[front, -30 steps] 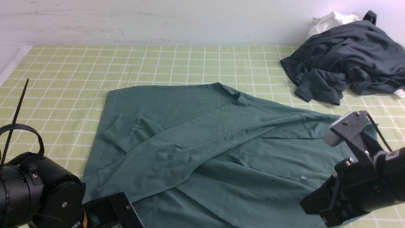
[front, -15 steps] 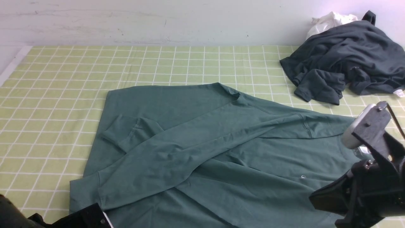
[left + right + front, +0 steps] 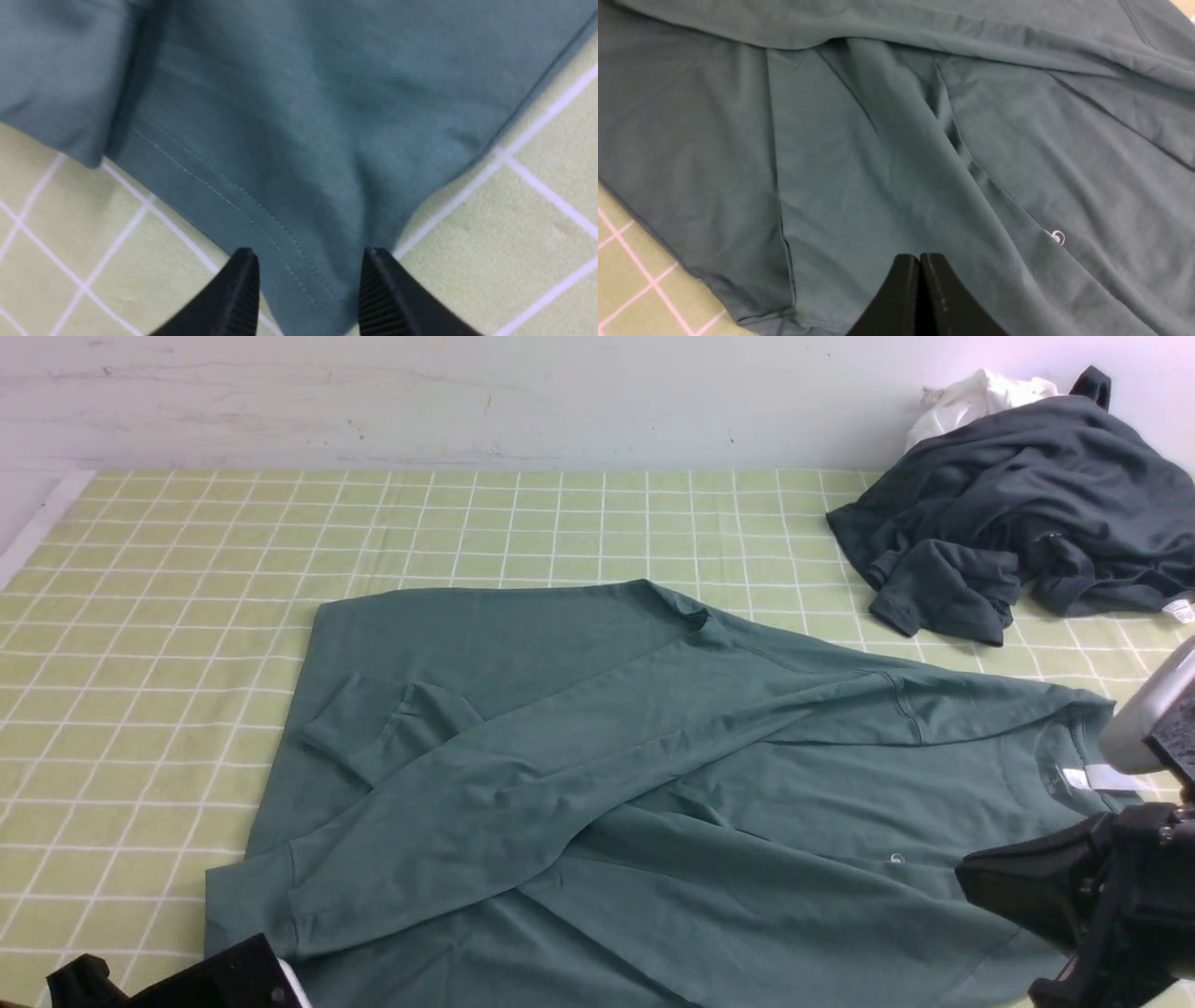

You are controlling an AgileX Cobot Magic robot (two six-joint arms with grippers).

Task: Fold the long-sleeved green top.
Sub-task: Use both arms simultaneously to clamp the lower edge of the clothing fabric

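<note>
The soft, thin, teal-green cotton long-sleeved top (image 3: 784,896) looks light and floppy; pinch layered edges. Left claw (image 3: 308,284) gapes; right claw (image 3: 920,289) is closed, empty.

On the green long-sleeved top (image 3: 653,756), a small white chest logo (image 3: 896,858) shows in the front view as a loop-like mark; the right wrist view gives it closer, as 1 curled white sign with no letters that can be read. Inside the collar, faint marks (image 3: 1055,782) are printed on the cloth, too small to read. A white neck label (image 3: 1106,778) sits beside them, with no legible text. 1 small white tag (image 3: 1180,610) at the dark charcoal-grey garment (image 3: 1036,504) carries marks too small to make out.
</note>
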